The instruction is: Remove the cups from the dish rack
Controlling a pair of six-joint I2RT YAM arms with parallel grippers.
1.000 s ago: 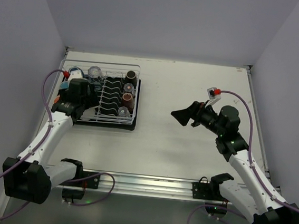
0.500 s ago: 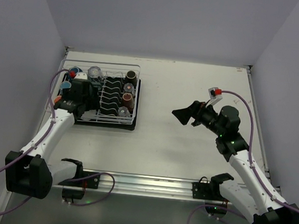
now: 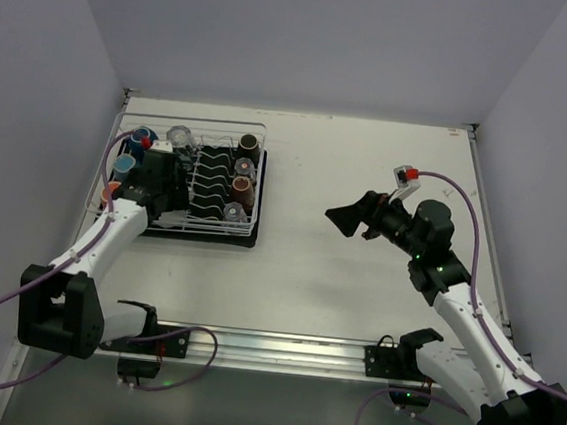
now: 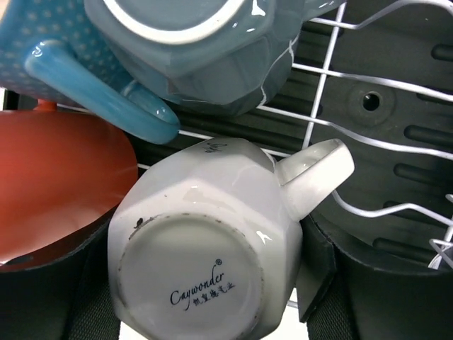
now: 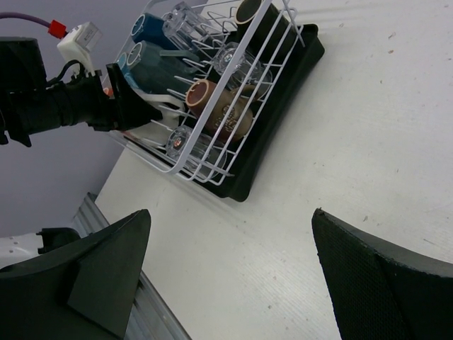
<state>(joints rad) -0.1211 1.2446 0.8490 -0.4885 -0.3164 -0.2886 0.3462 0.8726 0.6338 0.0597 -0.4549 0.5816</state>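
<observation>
Currently: left gripper (image 4: 207, 301) is down in the 9 o'clock side of the dish rack (image 3: 211, 237), its pads against either side of an upturned cream mug (image 4: 205, 234), pinching it. In the wrist view, a grey mug (image 4: 205, 57) sits at the cream mug's 12 o'clock, a light blue mug (image 4: 92, 92) at 11 and an orange mug (image 4: 56, 177) at 9. Right gripper (image 3: 335, 218) hangs over the table (image 3: 369, 160) toward 3 o'clock, well apart from the rack, fingers spread wide.

1. Top camera: high behind the arm bases, looking down over the whole desk (image 3: 368, 170).
2. Left wrist: pressed close inside the dish rack (image 4: 407, 71), a cream mug (image 4: 202, 262) filling it.
3. Right wrist: far off, facing the same rack across the desk.
</observation>
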